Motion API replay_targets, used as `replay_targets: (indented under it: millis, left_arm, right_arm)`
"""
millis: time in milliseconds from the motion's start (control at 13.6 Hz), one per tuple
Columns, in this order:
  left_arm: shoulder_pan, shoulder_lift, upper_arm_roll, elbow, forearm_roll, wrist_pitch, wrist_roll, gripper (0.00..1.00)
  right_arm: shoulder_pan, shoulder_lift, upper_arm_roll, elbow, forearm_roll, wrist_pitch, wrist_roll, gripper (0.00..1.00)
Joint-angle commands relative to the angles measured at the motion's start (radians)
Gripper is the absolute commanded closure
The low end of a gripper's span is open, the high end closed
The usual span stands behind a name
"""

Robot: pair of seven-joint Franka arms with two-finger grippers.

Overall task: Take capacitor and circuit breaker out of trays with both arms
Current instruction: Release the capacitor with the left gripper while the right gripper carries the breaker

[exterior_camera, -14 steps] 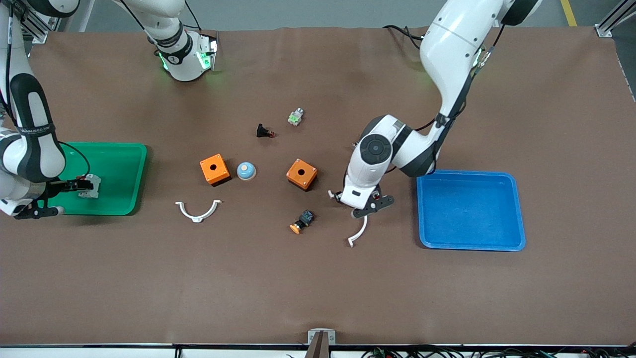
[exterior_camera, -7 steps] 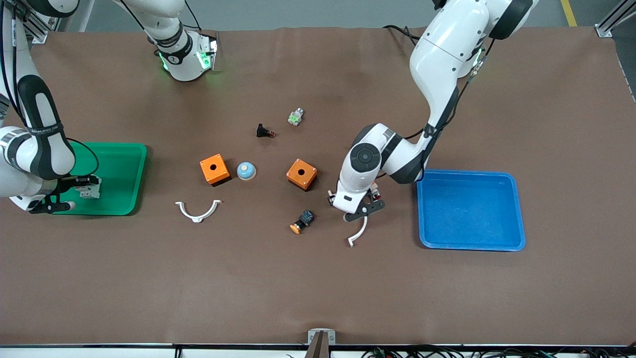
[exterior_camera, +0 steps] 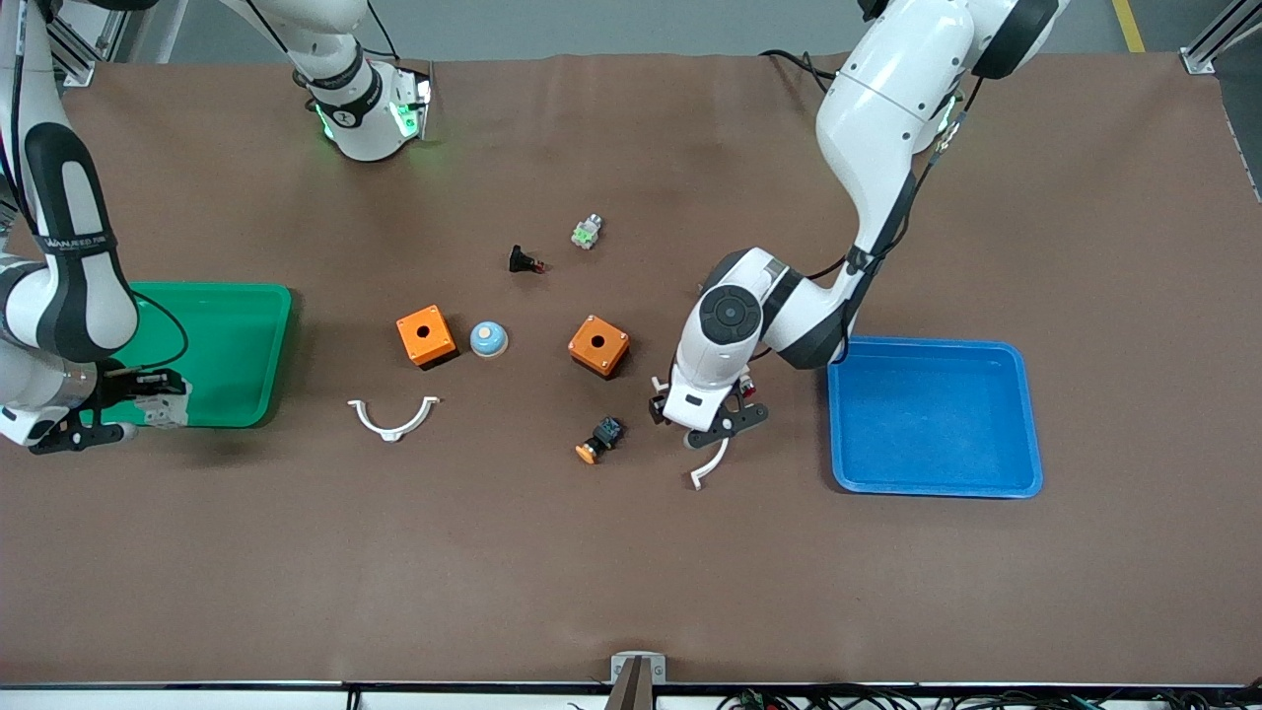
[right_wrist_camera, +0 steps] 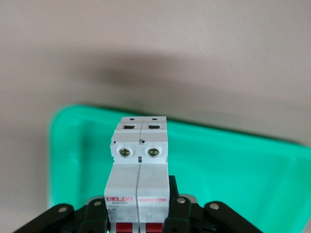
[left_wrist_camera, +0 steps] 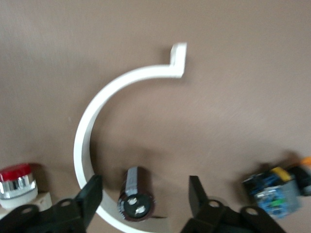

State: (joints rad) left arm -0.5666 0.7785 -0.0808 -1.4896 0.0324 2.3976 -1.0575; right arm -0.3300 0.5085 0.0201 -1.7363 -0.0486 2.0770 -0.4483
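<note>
over the nearer edge of the green tray [exterior_camera: 246, 355], my right gripper [exterior_camera: 148, 392] is clamped on the breaker [right_wrist_camera: 140, 167], a white-grey block with two brass screws on its end and red levers low on its face, held up in the air. in my right wrist view the tray's rounded rim [right_wrist_camera: 63, 145] runs under it with bare brown table [exterior_camera: 631, 572] outside the rim.

beside the blue tray [exterior_camera: 1025, 414], toward the right arm's end of the table, my left gripper [exterior_camera: 712, 430] is down at the table with its fingers [left_wrist_camera: 92, 194] spread wide and holding nothing. the capacitor [left_wrist_camera: 136, 194] lies between them, a small dark cylinder with a glossy brownish side and two silver dots on its end. it sits inside the curve of a white c-shaped clip [left_wrist_camera: 97, 131], just beside the clip's inner edge. the clip's hooked end [exterior_camera: 698, 481] points nearer the front camera.

farther out from the blue tray, an orange-capped switch [exterior_camera: 598, 440] lies near the gripper, and a red-lensed lamp [left_wrist_camera: 18, 179] sits close by one finger. an orange box [exterior_camera: 598, 345] stands farther from the front camera than the switch.
</note>
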Motion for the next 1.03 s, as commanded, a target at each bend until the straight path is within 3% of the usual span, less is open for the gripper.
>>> replay_targets:
  millis: [0, 148, 443, 664, 959]
  left_arm:
    - [0.007, -0.134, 0.048, 0.015, 0.020, -0.122, 0.013, 0.00]
    - [0.052, -0.243, 0.091, 0.043, 0.018, -0.280, 0.138, 0.00]
    - [0.224, -0.405, 0.090, 0.042, 0.018, -0.492, 0.464, 0.00]
    - [0.361, -0.496, 0.079, 0.042, -0.009, -0.589, 0.699, 0.00]
    - [0.462, -0.603, 0.085, 0.042, -0.025, -0.722, 0.868, 0.00]
  right_arm:
    - [0.054, -0.011, 0.017, 0.017, 0.079, -0.011, 0.026, 0.94]
    - [0.136, -0.013, 0.017, 0.018, 0.092, -0.011, 0.155, 0.94]
    - [0.281, -0.010, 0.017, 0.020, 0.127, -0.009, 0.365, 0.93]
    - [0.403, -0.004, 0.015, 0.015, 0.147, 0.047, 0.540, 0.93]
    - [0.535, 0.012, 0.015, 0.014, 0.147, 0.116, 0.770, 0.93]
